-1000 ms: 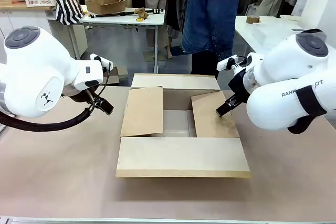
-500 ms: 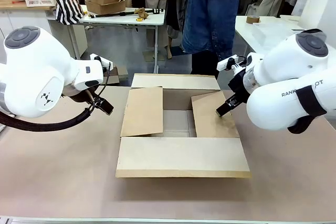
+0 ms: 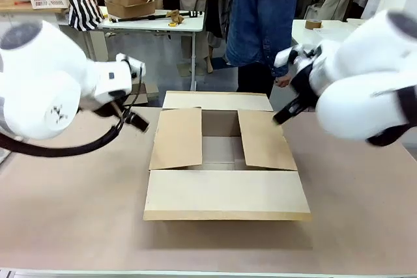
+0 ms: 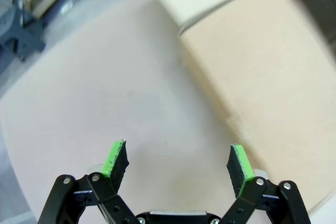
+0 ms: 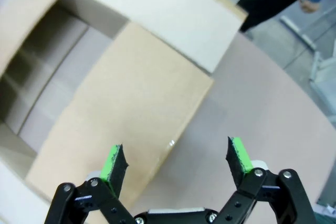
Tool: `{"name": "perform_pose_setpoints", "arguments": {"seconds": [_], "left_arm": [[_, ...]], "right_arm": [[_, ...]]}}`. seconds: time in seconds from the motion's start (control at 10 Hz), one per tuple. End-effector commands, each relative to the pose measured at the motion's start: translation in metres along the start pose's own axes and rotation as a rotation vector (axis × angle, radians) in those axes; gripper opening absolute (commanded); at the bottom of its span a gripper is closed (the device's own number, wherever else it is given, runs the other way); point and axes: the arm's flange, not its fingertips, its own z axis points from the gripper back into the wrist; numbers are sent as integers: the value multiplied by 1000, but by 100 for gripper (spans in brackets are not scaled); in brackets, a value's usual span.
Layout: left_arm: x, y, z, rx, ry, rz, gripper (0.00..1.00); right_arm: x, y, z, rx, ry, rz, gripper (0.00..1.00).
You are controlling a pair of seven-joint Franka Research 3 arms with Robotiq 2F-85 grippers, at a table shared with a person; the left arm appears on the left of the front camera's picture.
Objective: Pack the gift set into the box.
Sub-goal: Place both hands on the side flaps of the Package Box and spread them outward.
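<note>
The box [image 3: 225, 193] sits in the middle of the worktop [image 3: 78, 213], between the two arms. The front and back flaps are folded outward, the two side flaps are folded in over the box, and a narrow opening is left at the centre. It is plain corrugated cardboard, so I judge it light and fairly stiff in the walls but springy at the flaps, which hinge on their creases and will bend if pressed far from the fold. A flap is best taken by its free edge, pinched thinly across the board. The whole carton would slide easily on the smooth top, so it wants steadying from the opposite side (one claw alone would likely just push it along).

The left claw [image 4: 178, 162] is spread wide with nothing between its green pads. It points down at bare worktop just beside the outer edge of the left flap [image 3: 177, 138]. The right claw [image 5: 176, 161] is equally wide and empty, and hangs above the outer edge of the right flap [image 3: 266, 140], roughly where board gives way to worktop. Both arms reach in from their own sides with wrists tipped downward. The front view smears them, so their height over the cardboard is hard to judge, though neither seems to touch it.
</note>
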Motion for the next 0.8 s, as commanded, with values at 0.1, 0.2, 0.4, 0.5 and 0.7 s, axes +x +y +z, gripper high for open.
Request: {"name": "perform_pose_setpoints", "arguments": {"seconds": [0.1, 0.2, 0.4, 0.5, 0.7], "left_arm": [[3, 3, 101, -61, -277, -45, 100], [16, -9, 30, -23, -81, -11, 100], [16, -9, 30, -23, -81, -11, 100], [26, -10, 67, -41, -154, -17, 100], [31, 33, 66, -481, 153, 114, 100]], "right_arm": [[-2, 28, 117, -240, 5, -53, 100], [7, -1, 37, -11, -17, -30, 100], [9, 9, 97, -106, -34, -45, 100], [3, -11, 73, 247, -162, -176, 100], [-1, -36, 54, 699, -139, -541, 100]]}}
